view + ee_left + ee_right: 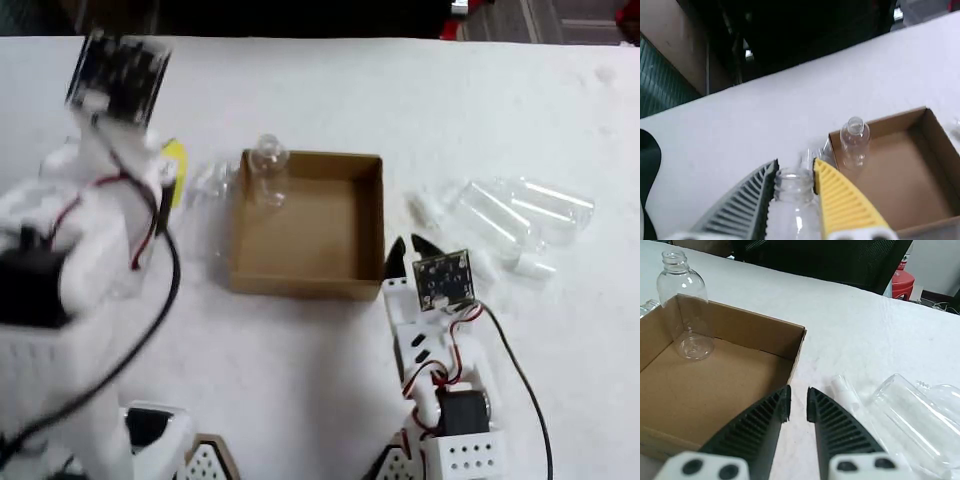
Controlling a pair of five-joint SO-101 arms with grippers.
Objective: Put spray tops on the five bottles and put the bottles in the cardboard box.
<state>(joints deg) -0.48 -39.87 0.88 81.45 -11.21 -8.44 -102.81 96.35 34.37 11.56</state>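
My white table [330, 90] carries an open brown cardboard box [300, 285], with one uncapped clear plastic bottle [685, 310] upright in its far corner. More clear bottles lying down [520, 215] are heaped nearby. My left grey-and-yellow gripper [795, 171] pinches another uncapped bottle [792, 186] by its neck. My right black gripper [797, 397] sits beside the box, jaws slightly parted, empty.

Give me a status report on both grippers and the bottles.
Left gripper shut on an uncapped bottle. Right gripper slightly open, empty, beside the cardboard box. One topless bottle standing in the box; loose bottles lying right of it.
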